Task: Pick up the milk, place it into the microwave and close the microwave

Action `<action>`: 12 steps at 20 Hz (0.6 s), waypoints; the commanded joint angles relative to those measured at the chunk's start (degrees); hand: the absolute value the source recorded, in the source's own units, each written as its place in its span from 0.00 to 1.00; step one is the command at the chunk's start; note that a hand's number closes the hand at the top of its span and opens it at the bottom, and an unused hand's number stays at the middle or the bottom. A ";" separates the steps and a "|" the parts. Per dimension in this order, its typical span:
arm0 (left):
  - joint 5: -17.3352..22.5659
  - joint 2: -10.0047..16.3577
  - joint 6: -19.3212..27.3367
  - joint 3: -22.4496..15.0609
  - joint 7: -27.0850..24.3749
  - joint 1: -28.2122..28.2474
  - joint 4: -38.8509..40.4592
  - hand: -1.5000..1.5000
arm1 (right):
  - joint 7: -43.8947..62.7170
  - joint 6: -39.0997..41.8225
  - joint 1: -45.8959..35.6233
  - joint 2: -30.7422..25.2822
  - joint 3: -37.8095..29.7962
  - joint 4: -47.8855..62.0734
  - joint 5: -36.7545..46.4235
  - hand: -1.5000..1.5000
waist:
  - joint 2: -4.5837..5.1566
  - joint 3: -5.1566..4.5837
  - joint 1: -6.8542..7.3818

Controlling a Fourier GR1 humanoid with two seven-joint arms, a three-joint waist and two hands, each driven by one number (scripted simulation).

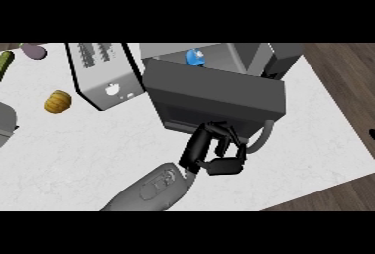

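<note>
The robot's left hand (215, 150) sits against the near edge of the open microwave door (212, 96), its black fingers curled with nothing seen inside them, just left of the door's curved grey handle (262, 136). The grey forearm comes in from the lower left across the white marble counter (73, 154). The milk (194, 56), a blue and white carton, stands inside the microwave (242, 52) at the top of the view, behind the dark door. A light grey vented appliance (101, 74) stands just left of the microwave, with an orange-brown lumpy food item (58, 101) farther left. The right hand (372, 135) shows only as a dark sliver at the right edge; whether it is open cannot be told
</note>
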 commanded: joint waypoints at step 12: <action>12.86 -0.22 -0.12 7.58 -3.06 -12.88 9.49 1.00 | 5.56 2.65 -4.08 -5.55 -1.86 -1.92 -5.39 0.00 | 1.75 0.11 -3.25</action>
